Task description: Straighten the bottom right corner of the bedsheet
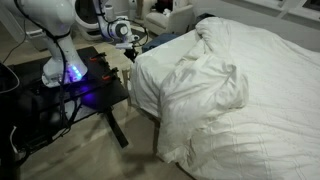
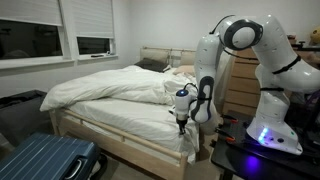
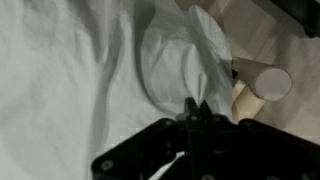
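Observation:
The bedsheet (image 1: pixel 255 95) is a very large white cloth rumpled over the bed; it shows in both exterior views (image 2: pixel 110 88) and fills the wrist view (image 3: pixel 60 80). Its bottom right corner (image 2: pixel 188 142) hangs in soft folds over the bed's edge beside the robot. In the wrist view the corner (image 3: pixel 185 55) puckers into a rounded fold that runs to the fingertips. My gripper (image 3: pixel 197 107) is shut and pinches this fold of the sheet. In the exterior views it (image 2: pixel 181 122) points down at the bed's edge (image 1: pixel 128 47).
A wooden bed frame (image 2: pixel 120 140) carries the mattress; its round post (image 3: pixel 266 82) is just beside the gripper. A blue suitcase (image 2: pixel 45 160) lies on the floor by the bed. A wooden dresser (image 2: pixel 240 85) stands behind the arm. The robot's dark stand (image 1: pixel 95 90) glows blue.

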